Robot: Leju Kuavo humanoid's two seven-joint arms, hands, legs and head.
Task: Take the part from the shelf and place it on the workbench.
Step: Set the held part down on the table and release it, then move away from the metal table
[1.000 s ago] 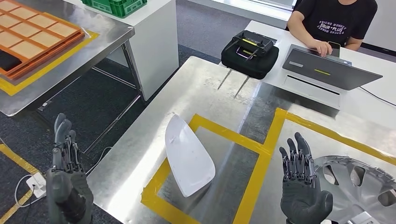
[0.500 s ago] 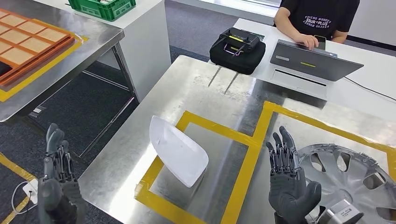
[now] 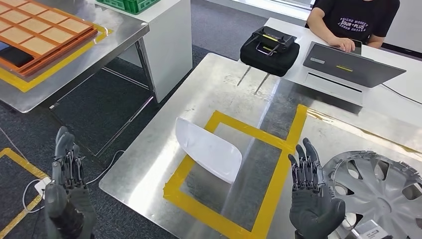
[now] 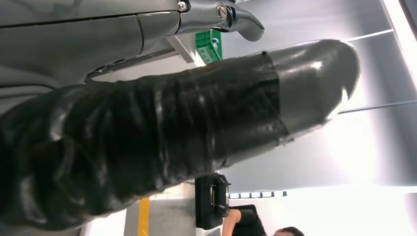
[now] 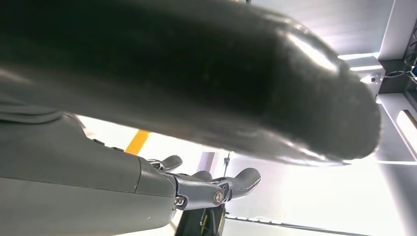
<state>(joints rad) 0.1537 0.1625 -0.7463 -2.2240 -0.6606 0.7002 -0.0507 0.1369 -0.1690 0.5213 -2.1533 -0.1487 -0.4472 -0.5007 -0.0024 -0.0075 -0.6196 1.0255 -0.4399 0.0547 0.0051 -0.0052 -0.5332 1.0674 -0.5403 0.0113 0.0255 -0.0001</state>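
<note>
Across yellow tape edge (image 3: pixel 185 168): white part (image 3: pixel 209 149) on workbench (image 3: pixel 149 164); hands apart.

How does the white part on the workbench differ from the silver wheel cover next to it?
The white part is a smooth, closed, teardrop-like shell; the wheel cover is round, silver, with spokes and openings. The white part lies across the tape of the left yellow-taped box, while the wheel cover sits in the right one, cut off by the picture's edge. Both rest on the metal workbench, untouched by either hand.
</note>
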